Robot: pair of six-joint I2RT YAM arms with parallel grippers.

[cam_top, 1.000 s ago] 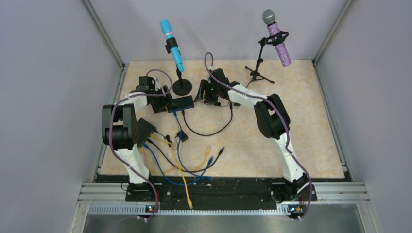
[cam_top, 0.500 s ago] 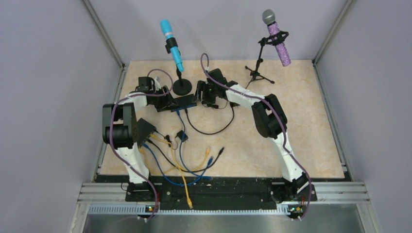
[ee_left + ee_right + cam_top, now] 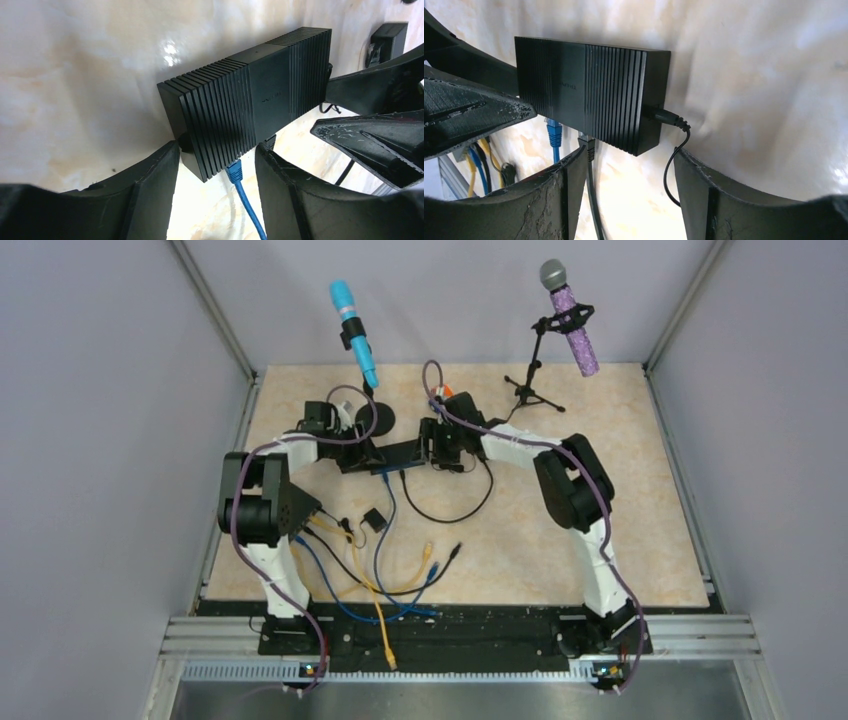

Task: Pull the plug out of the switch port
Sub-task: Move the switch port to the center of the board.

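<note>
The switch (image 3: 400, 453) is seen lying toward the far middle of the surface (image 3: 620, 490), bracketed end to end by the two arms. Its left end is enclosed by the left pincer (image 3: 216, 146), whose jaws are set fairly wide with both tips drawn up close to the casing; whether the casing is actually squeezed cannot be told. Its right end is straddled by the right pincer (image 3: 631, 151), whose jaws are spread wide, with clear space left on the outer side. The blue plug (image 3: 554, 132) is seated in a port on the switch's near long side, and a black plug (image 3: 586, 142) is seated just beside it, toward the right end. A black power lead (image 3: 669, 120) is plugged into the switch's right end face. Loose cables (image 3: 380, 580) are strewn nearer than the switch, and a blue microphone (image 3: 355, 335) is stood just beyond it.
</note>
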